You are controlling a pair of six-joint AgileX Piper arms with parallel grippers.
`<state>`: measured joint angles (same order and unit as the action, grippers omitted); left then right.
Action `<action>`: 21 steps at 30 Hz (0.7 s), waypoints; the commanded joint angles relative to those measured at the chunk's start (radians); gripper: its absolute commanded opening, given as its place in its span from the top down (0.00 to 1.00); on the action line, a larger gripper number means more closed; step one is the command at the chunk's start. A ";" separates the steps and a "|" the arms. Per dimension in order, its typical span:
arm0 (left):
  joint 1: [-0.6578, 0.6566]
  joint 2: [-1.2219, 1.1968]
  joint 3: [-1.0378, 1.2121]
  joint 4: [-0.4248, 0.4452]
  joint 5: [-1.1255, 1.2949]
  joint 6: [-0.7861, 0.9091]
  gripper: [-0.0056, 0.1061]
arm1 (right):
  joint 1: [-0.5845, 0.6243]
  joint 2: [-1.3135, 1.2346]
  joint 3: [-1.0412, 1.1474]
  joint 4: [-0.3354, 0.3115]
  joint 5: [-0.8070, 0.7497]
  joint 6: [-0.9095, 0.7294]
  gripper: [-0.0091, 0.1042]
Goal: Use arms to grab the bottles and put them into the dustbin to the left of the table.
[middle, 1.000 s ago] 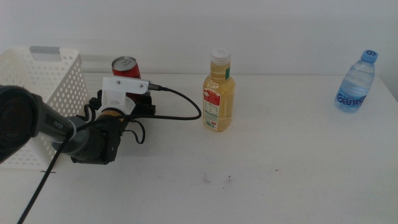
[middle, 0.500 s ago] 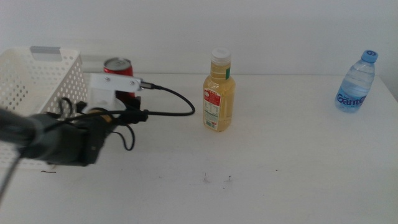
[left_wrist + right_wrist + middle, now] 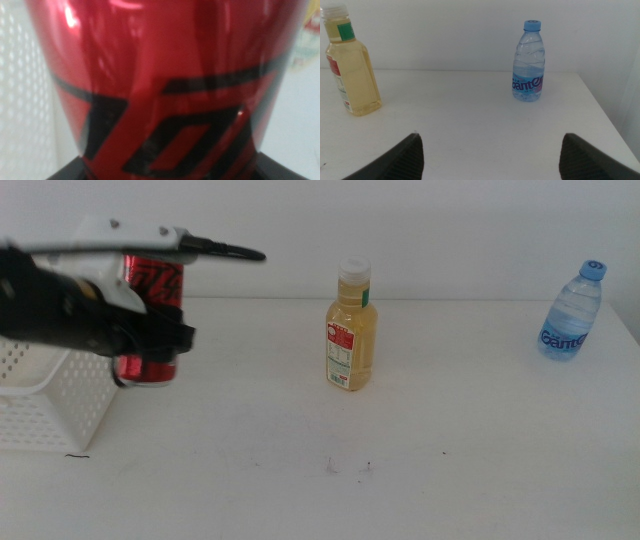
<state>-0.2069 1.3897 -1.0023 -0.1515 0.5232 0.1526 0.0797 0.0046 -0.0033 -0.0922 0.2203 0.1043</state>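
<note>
Clamped on the slim red soda can (image 3: 152, 320), the left gripper (image 3: 150, 345) holds it up off the large plain white table (image 3: 400, 440). That black arm comes in from the left and reaches out flat, level with the can. Its white plastic mount (image 3: 110, 235) sits on top, and a black cable (image 3: 225, 250) pokes out to the right. The can stands upright in the grip, just to the right of the white plastic basket with holes in its sides (image 3: 45, 395). The basket sits at the far left of the table. In the left wrist view the red can (image 3: 165, 85) fills almost the whole picture, with black stripes on it.

A yellow juice bottle with a white cap (image 3: 352, 328) stands upright near the middle of the table, well apart from the can. A small clear water bottle with a blue cap (image 3: 573, 312) stands at the far right.

The right gripper (image 3: 490, 152) hangs high over the near side of the table. Its two dark jaws are wide apart with nothing between them.
</note>
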 commanded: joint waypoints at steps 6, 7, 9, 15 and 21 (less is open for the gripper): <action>0.153 0.063 -0.315 0.004 0.433 0.143 0.97 | -0.009 -0.005 0.003 -0.007 -0.009 -0.008 0.12; 0.187 0.084 -0.363 0.004 0.473 0.163 0.97 | -0.009 -0.005 0.003 -0.007 -0.009 -0.008 0.12; 0.258 0.124 -0.464 0.004 0.544 0.191 0.97 | -0.009 -0.005 0.003 -0.007 -0.009 -0.008 0.12; 0.413 0.311 -0.721 0.017 0.674 0.241 0.97 | -0.009 -0.005 0.003 -0.007 -0.009 -0.008 0.12; 0.488 0.503 -0.829 -0.011 0.698 0.318 0.97 | -0.009 -0.005 0.003 -0.007 -0.009 -0.008 0.12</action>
<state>0.2693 1.8637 -1.8051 -0.1368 1.2273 0.4493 0.0797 0.0046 -0.0033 -0.0922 0.2203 0.1043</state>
